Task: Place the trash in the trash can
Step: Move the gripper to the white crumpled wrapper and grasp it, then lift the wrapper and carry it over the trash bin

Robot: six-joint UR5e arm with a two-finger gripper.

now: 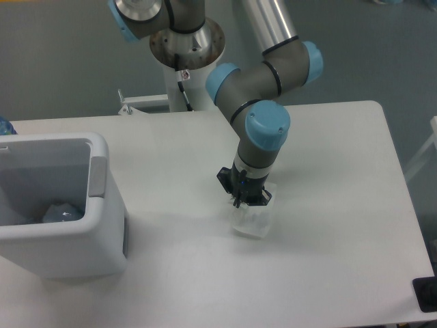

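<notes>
Translucent white crumpled wrapper (250, 221) lies on the table (328, 171), pinched by the claw (244, 200).

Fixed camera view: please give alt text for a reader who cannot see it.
A robot arm's gripper is pressed down onto a crumpled translucent wrapper lying on a white table, its fingers drawn in on it. At the left stands a white trash can with a bluish crushed bottle inside.
</notes>
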